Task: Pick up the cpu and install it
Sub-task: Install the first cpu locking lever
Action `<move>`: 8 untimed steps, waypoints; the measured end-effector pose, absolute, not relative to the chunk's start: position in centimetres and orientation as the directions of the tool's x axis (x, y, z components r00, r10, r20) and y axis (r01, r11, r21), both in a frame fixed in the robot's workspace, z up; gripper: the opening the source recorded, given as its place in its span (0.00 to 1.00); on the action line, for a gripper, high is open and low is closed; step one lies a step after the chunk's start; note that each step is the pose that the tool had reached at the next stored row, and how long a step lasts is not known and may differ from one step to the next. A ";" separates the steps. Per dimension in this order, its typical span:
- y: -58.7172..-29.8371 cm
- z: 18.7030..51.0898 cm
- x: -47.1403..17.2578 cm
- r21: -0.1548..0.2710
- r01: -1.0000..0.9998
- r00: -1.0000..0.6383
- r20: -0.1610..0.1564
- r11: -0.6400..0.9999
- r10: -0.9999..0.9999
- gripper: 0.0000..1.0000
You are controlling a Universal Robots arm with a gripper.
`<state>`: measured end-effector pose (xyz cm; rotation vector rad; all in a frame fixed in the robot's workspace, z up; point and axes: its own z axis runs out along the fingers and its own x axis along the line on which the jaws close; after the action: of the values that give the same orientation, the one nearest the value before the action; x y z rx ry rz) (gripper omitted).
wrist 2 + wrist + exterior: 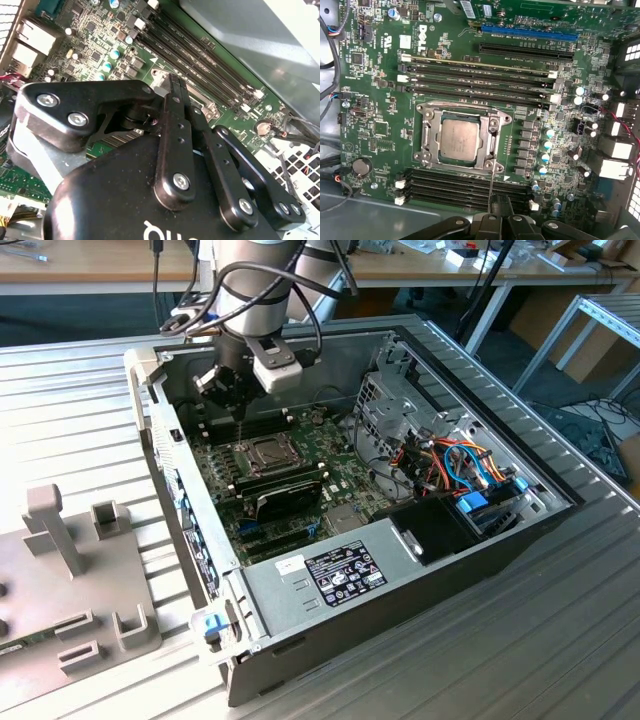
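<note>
Cpu point(458, 140), small flat silver-grey square chip in metal-framed socket point(426, 136): likely light, stiff, fragile; edges only; pincer point(173, 80) pressed together.

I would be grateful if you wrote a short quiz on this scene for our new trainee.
1. True or false: the gripper holds the chip.
2. What colour is the board under the gripper? A) red B) green C) blue
3. Fill in: the chip sits in its ____.
Key: 1 false; 2 B; 3 socket.
</note>
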<state>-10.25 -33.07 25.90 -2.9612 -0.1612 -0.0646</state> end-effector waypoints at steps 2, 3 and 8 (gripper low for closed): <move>-33.1 25.9 -10.2 -0.172 0.112 0.993 0.053 -0.979 0.104 0.11; -33.1 25.9 -10.0 -0.172 0.111 0.993 0.053 -0.979 0.104 0.11; -33.1 25.9 -9.7 -0.172 0.112 0.993 0.053 -0.979 0.104 0.11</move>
<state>-9.74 -33.07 25.88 -2.9610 -0.1613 -0.0645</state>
